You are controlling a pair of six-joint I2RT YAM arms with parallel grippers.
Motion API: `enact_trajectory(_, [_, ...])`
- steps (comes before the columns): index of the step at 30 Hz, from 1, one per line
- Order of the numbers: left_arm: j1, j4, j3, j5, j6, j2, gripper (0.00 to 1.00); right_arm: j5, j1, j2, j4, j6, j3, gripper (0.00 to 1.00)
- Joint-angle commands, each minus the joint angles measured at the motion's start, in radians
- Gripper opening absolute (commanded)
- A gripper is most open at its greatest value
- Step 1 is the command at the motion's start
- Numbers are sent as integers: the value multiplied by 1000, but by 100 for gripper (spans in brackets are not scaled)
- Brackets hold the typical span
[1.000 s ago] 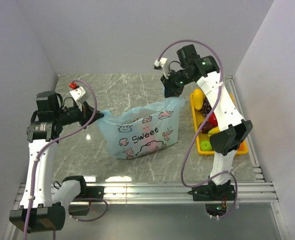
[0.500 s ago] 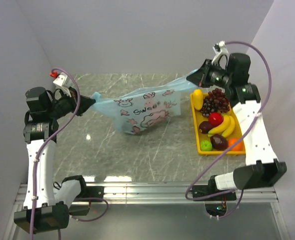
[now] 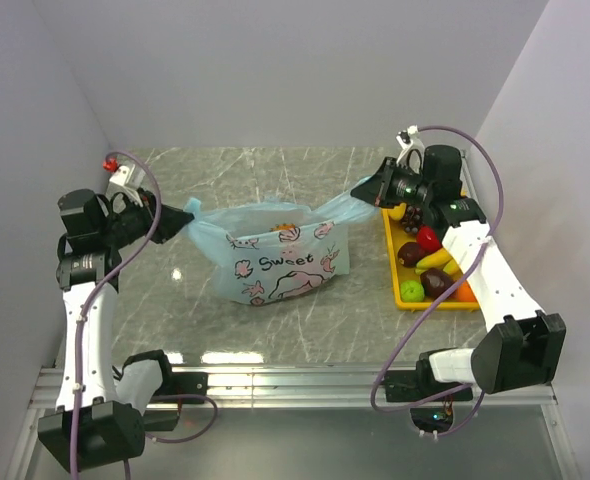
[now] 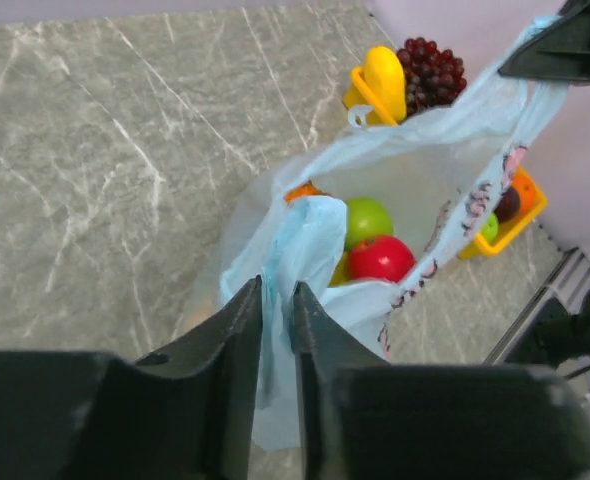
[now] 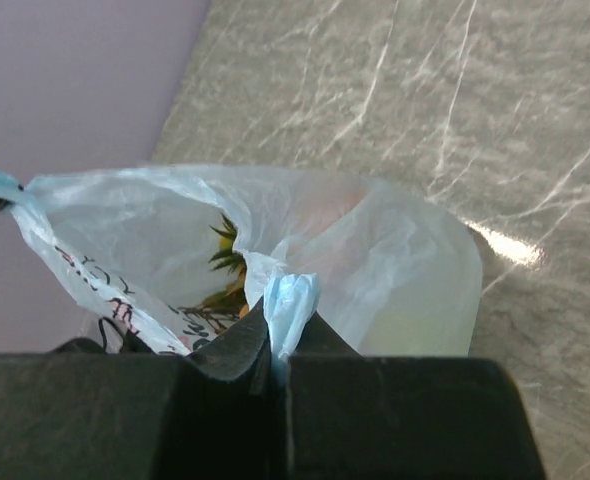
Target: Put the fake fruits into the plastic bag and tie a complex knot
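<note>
Seen from the top view, the plastic bag point(image 3: 280, 265) sits on the worktop point(image 3: 175, 300) between the arms, its mouth drawn long from left to right. The left claw point(image 3: 180, 222) pinches the left handle at one end and the right claw point(image 3: 361, 192) the right handle at the other, well apart. In the left wrist view the jaws stand narrow, clamped on bunched blue plastic, with a green fruit point(image 4: 367, 218) and a red fruit point(image 4: 380, 258) inside the bag. In the right wrist view the jaws are pressed tight on their handle. No knot is formed yet. Tying likely needs both handles brought together over the bag's middle.
</note>
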Motion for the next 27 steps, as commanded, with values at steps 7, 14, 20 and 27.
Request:
enact_trajectory(7, [-5, -46, 197, -35, 54, 13, 67, -73, 55, -94, 52, -90, 43, 0])
enact_trajectory(14, [-136, -347, 403, -134, 302, 151, 82, -77, 73, -100, 39, -107, 61, 0])
enact_trajectory(20, [-268, -560, 542, -225, 378, 235, 84, -64, 89, -96, 23, -134, 84, 0])
enact_trajectory(27, [-315, -649, 498, -463, 381, 243, 79, -60, 92, -83, -10, -159, 113, 0])
